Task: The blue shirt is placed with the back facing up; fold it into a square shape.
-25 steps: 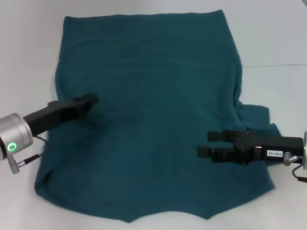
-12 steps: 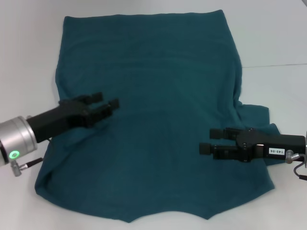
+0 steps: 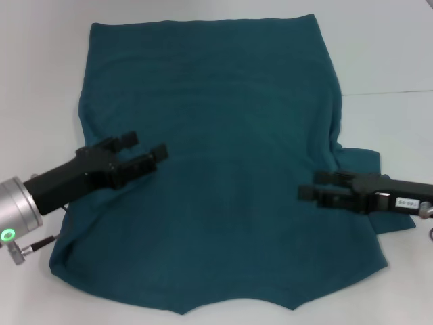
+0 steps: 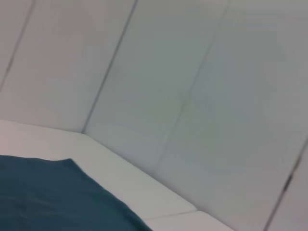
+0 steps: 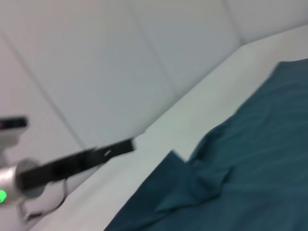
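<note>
The blue shirt (image 3: pixel 216 162) lies spread across the white table (image 3: pixel 40 68), bunched near the right edge. The left gripper (image 3: pixel 145 150) and right gripper (image 3: pixel 316 185) hover above it, fingers parted, empty; a shallow pinch could drag wrinkles.

Bare bench (image 3: pixel 40 81) on both sides of shirt (image 3: pixel 216 135); mid-shirt between left claw (image 3: pixel 145 150) and right claw (image 3: pixel 318 185) unobstructed.

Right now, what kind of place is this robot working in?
Probably a lab or test bench: a large dark teal-blue shirt lies alone on a plain white table, pale panelled walls stand behind it, and both arms hover over the fabric.
</note>
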